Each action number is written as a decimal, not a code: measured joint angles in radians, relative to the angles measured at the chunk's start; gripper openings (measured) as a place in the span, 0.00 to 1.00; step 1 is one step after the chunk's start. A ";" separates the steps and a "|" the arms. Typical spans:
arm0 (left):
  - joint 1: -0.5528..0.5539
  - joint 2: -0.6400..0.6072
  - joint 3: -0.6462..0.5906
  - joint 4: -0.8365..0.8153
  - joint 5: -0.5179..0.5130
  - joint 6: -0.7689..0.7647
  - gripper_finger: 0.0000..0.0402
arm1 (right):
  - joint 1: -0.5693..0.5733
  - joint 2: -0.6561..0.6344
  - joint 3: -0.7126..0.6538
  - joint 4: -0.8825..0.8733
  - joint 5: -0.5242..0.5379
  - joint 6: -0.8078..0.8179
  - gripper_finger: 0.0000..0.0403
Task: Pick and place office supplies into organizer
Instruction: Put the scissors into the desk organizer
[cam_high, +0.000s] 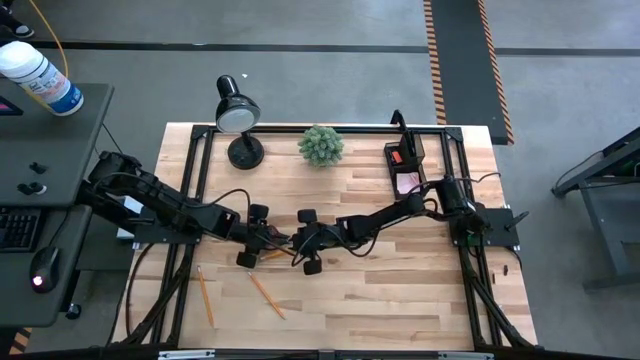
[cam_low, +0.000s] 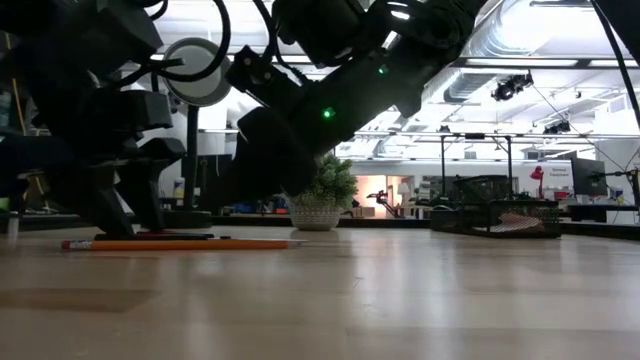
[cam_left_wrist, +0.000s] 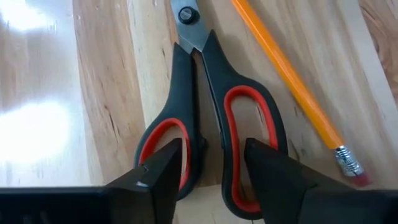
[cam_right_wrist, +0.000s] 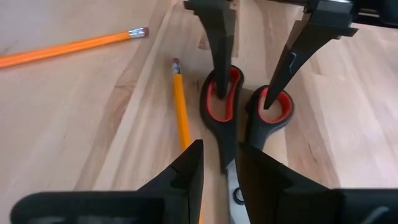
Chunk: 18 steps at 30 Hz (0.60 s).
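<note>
Fingers (cam_right_wrist: 217, 68) of your left arm stand spread, one tip inside each handle loop of the scissors (cam_left_wrist: 208, 124) lying flat on the counter (cam_high: 400, 290). Your right arm's fingers (cam_right_wrist: 186, 174) sit narrowly parted over the scissor blades, gripping nothing, with a pencil (cam_right_wrist: 180, 106) just beside.

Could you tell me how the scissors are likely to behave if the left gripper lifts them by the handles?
The scissors look rigid, so they probably won't flex. The left gripper has a finger in each handle loop, so the blades could pivot open. The right gripper straddles the blade end, which may steady them.
</note>
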 joint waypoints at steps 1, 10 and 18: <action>0.000 0.000 0.000 -0.001 0.002 0.000 0.39 | 0.000 0.000 0.000 0.000 -0.008 0.000 0.21; 0.000 0.001 0.000 -0.004 0.039 0.002 0.19 | 0.016 0.000 0.000 0.004 -0.021 -0.004 0.21; -0.001 0.002 -0.001 -0.004 0.019 0.027 0.13 | 0.032 -0.003 0.000 0.004 0.004 -0.012 0.21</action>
